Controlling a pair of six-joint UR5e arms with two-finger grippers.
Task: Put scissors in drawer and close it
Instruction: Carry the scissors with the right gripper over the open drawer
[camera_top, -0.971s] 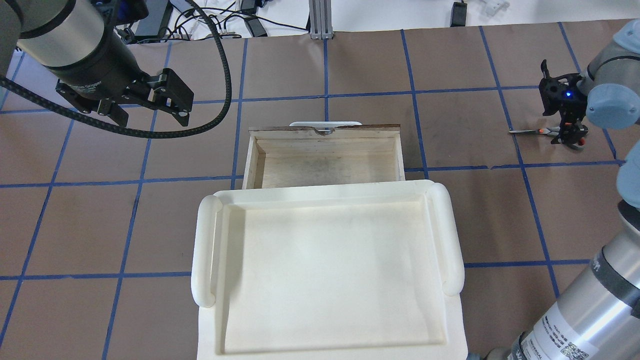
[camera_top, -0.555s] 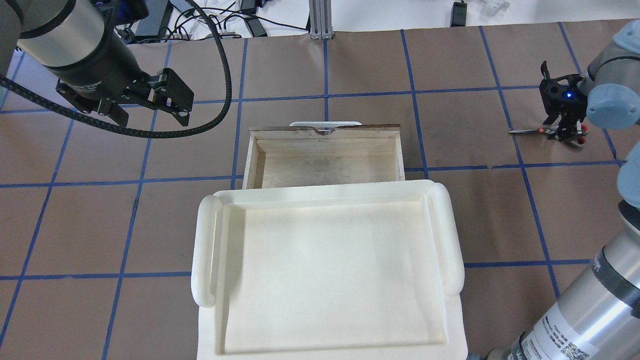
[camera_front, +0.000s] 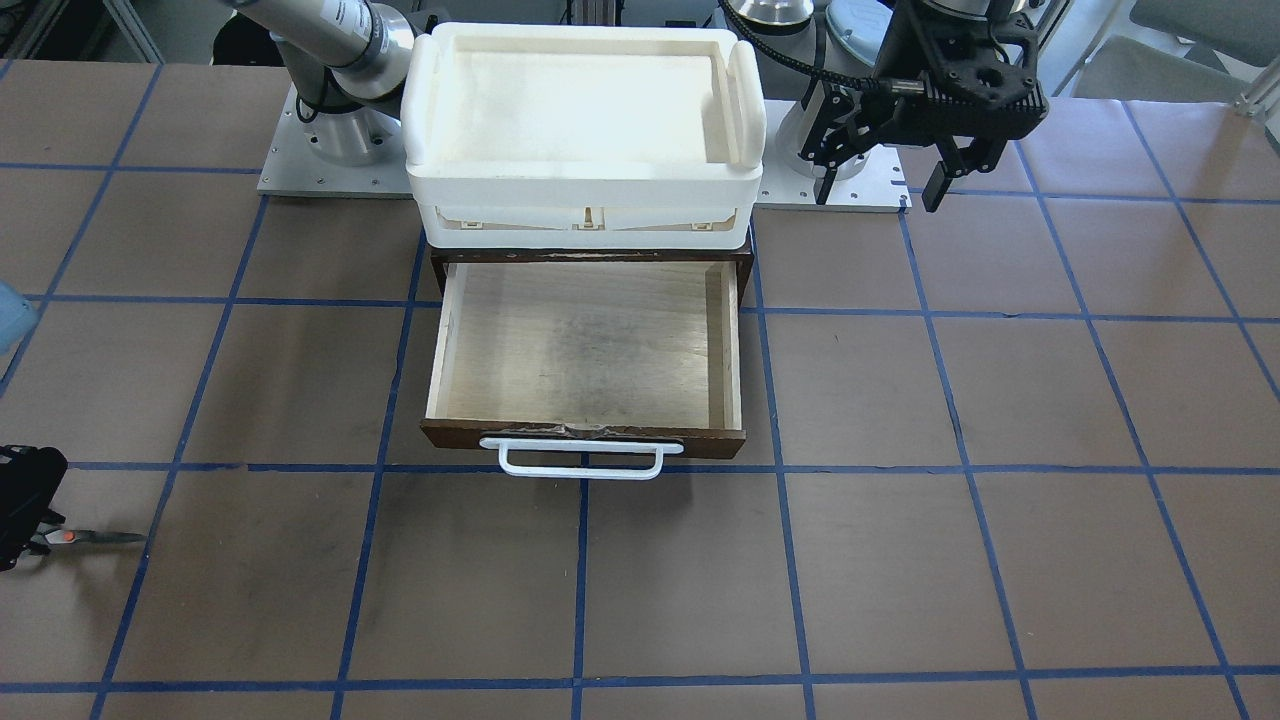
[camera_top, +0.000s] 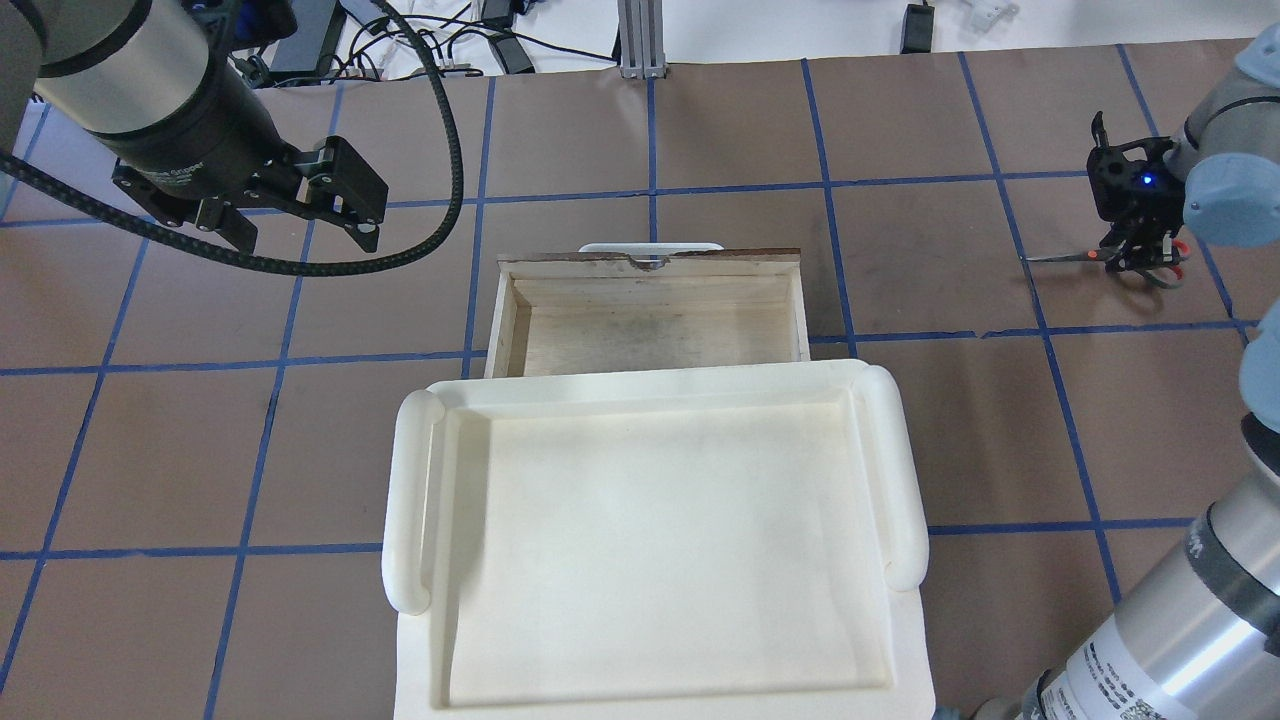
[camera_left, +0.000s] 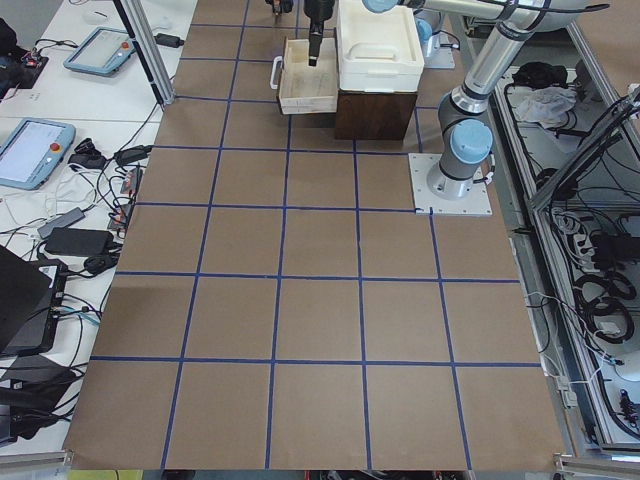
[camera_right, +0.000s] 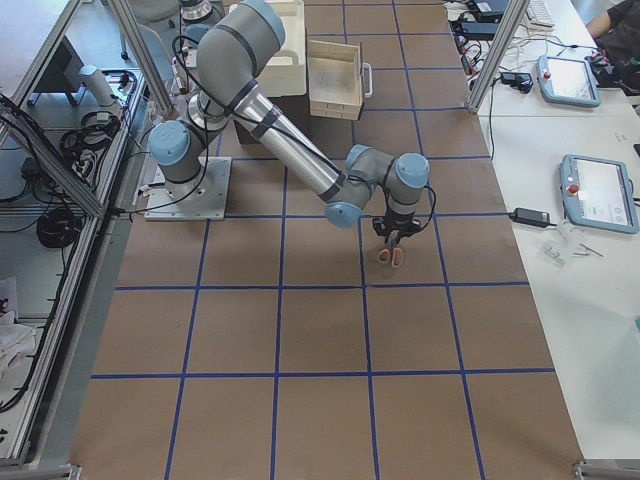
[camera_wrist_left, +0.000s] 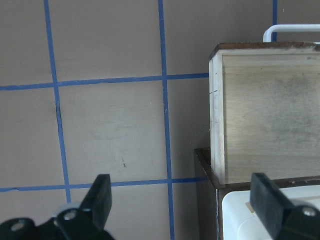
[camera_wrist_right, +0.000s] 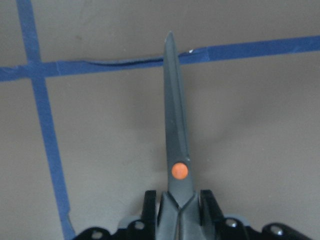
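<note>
Right gripper (camera_top: 1133, 258): fingers clamped on scissors (camera_wrist_right: 176, 125) by the pivot, right side of worktop (camera_top: 1000, 430). Left gripper (camera_top: 303, 236): fingers spread wide, left of the open drawer (camera_top: 650, 335).

A white foam tray (camera_top: 405, 500) with rolled side rims fills the overhead view from centre to 6 o'clock, perched on a dark brown cabinet (camera_left: 375, 115). Blue tape lines (camera_top: 650, 190) divide the brown table (camera_top: 160, 450) into squares. Black cables (camera_top: 450, 40) crowd 11 o'clock beside an aluminium post (camera_top: 640, 40) at 12. Seen from the right end, a teach pendant (camera_right: 598, 190) lies at 3 o'clock and a second pendant (camera_right: 568, 78) at 2.
</note>
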